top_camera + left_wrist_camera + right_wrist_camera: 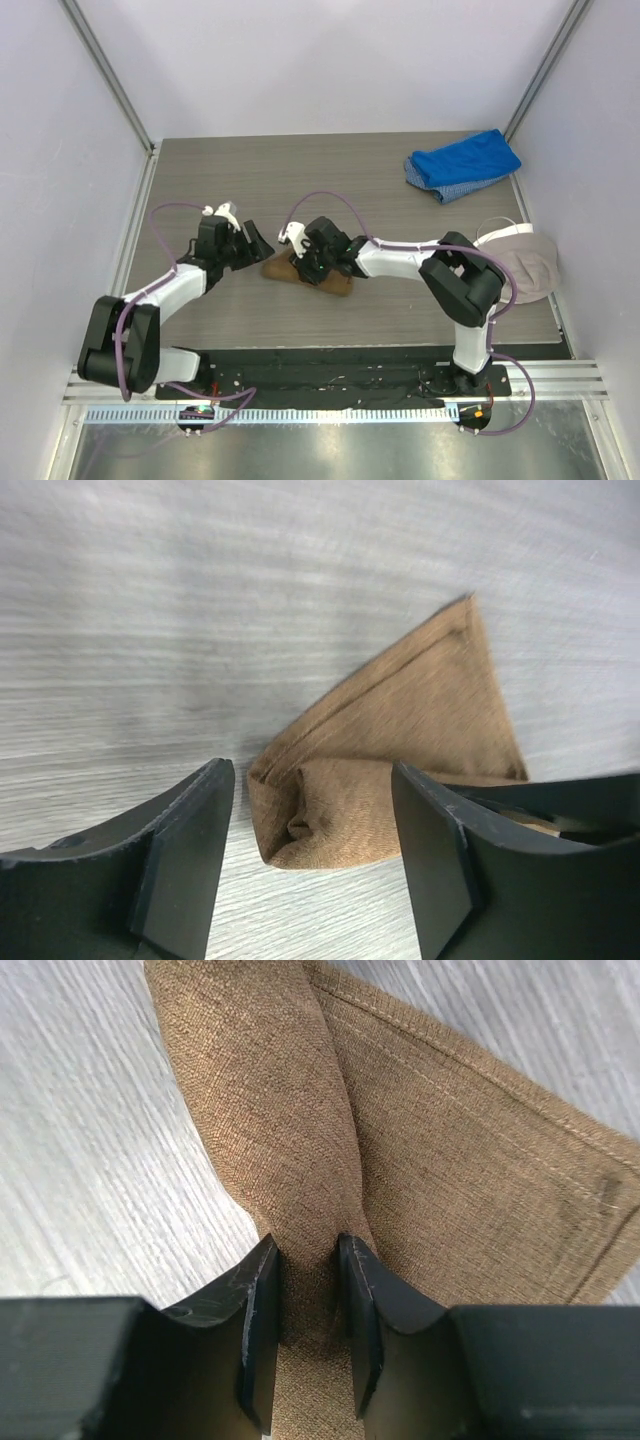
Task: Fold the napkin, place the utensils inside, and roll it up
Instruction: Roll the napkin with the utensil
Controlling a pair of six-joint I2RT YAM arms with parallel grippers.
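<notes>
The napkin lies on the wood-grain counter about midway between the two arms, a little nearer the arm bases than the counter's centre, bunched into a small tan-brown wedge. The right jaws are clenched on it: in the right wrist view a raised ridge of the cloth runs straight between the two dark fingers, which press it from either side, while a flatter, hemmed layer spreads out to the right of the ridge. The left jaws are released, standing wide apart just beside the napkin's left end. In the left wrist view the rolled, rounded end of the cloth sits in the gap between the fingers, close to the one on the left and farther from the one on the right. A flat triangular flap reaches away from that end. Well off at the far right corner of the counter lies a crumpled blue cloth, and nearer along the right edge rests a beige-and-white cap-like item.
</notes>
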